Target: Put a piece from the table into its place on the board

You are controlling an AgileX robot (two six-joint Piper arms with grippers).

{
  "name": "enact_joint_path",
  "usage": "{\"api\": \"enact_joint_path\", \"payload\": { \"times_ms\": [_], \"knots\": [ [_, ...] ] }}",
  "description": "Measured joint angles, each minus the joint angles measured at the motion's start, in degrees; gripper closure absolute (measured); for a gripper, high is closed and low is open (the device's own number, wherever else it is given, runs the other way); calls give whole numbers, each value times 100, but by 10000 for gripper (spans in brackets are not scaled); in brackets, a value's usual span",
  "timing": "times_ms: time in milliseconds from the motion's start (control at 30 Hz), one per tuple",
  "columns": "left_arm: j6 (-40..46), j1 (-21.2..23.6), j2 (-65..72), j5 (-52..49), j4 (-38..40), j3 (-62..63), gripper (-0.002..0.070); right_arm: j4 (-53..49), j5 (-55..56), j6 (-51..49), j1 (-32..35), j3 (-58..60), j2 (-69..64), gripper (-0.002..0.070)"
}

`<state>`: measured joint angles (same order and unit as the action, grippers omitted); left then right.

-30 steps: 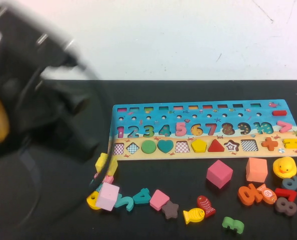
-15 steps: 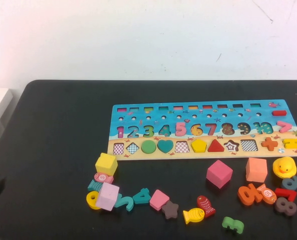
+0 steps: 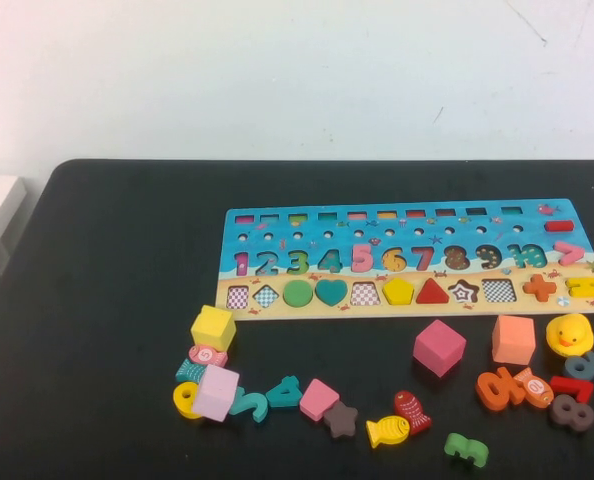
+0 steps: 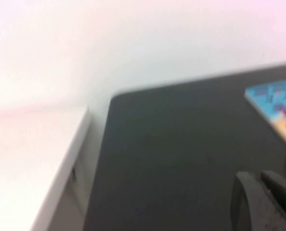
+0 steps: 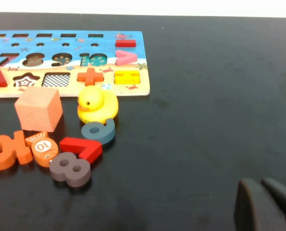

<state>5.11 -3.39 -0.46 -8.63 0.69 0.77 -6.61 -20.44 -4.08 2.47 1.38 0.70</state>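
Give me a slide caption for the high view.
Yellow wooden pentagon seated in the long blue puzzle board on the black table; both hands outside this view.

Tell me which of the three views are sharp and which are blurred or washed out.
High view: evenly lit and fairly sharp, the board readable, neither arm in frame. Left wrist view: soft and overexposed, the wall washed pinkish-white, board corner smeared, left gripper shut over the table. Right wrist view: sharpest, the yellow duck crisp, right gripper shut at the frame's edge.

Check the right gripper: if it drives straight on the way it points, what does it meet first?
Probably nothing nearby. In its wrist view the right gripper, shut, points over bare black table toward the far edge. The yellow duck and board lie off to one side of that line. Depth is unclear.
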Motion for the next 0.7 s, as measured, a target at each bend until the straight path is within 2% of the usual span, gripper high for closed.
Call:
{"api": "enact_joint_path", "payload": {
  "times_ms": [433,700],
  "knots": [
    [43,108,-24,-875,276,-180,676,0,0,0,0,0,0,657],
    [43,108,-24,-886,661,-180,676,0,0,0,0,0,0,657]
  ]
}}
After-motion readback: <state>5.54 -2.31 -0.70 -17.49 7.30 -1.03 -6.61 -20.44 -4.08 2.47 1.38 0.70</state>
